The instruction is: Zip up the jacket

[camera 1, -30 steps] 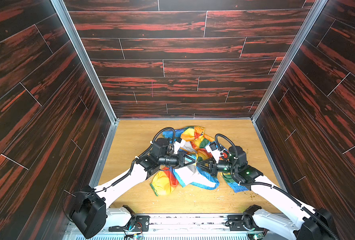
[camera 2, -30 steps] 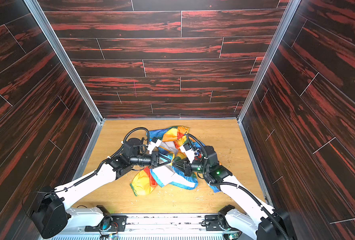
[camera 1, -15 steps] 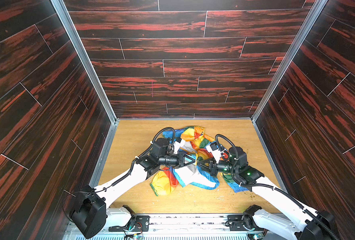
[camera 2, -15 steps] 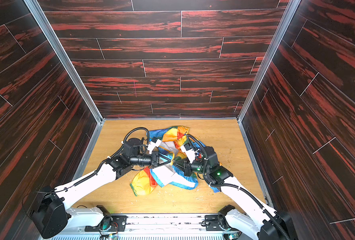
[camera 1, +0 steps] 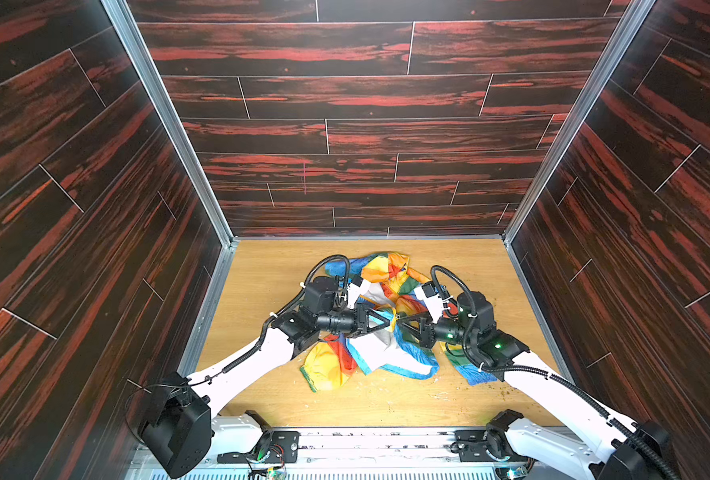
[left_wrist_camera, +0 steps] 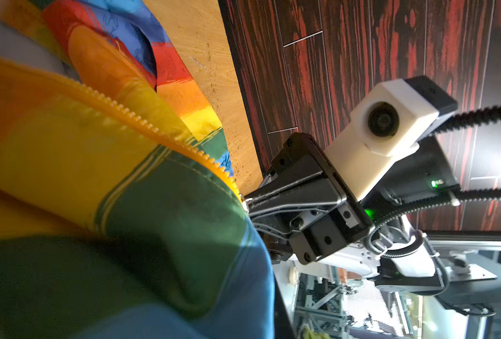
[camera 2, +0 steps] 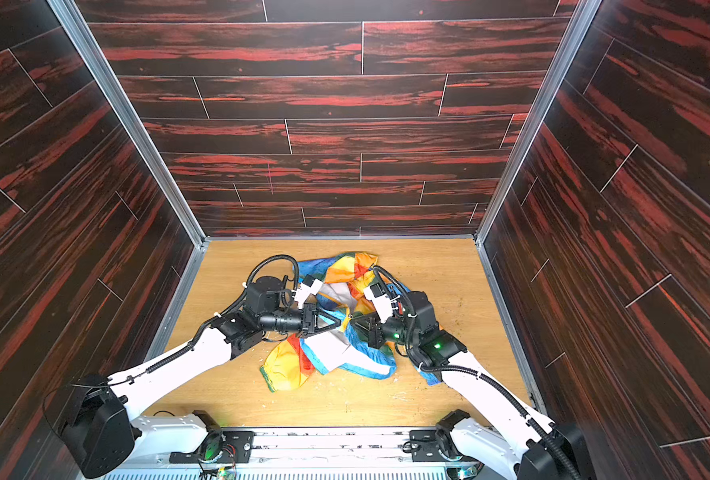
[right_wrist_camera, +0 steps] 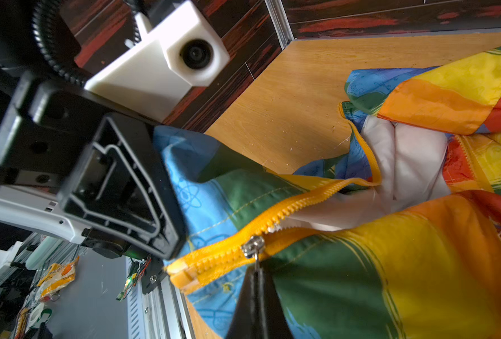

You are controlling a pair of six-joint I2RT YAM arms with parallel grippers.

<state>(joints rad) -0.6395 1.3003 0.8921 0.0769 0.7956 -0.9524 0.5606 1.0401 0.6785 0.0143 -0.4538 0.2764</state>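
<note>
The rainbow jacket (camera 1: 386,282) (camera 2: 345,270) lies crumpled mid-floor, white lining showing. Both grippers meet tip to tip over it. In the right wrist view my right gripper (right_wrist_camera: 256,276) is shut on the pull tab of the silver slider (right_wrist_camera: 253,245), near the low end of the yellow zipper (right_wrist_camera: 296,205), which gapes open beyond the slider. The left gripper (right_wrist_camera: 171,249) (camera 1: 387,322) sits against the blue-green hem beside the zipper's end. Cloth (left_wrist_camera: 155,234) hides its jaws in the left wrist view, where the right gripper (left_wrist_camera: 247,202) pinches the slider.
Dark wood-pattern walls (camera 1: 365,166) close the bay on three sides. A metal rail (camera 1: 365,440) with the arm bases runs along the front. Crumbs (camera 1: 440,395) dot the wooden floor (camera 1: 270,282) near the jacket's front edge.
</note>
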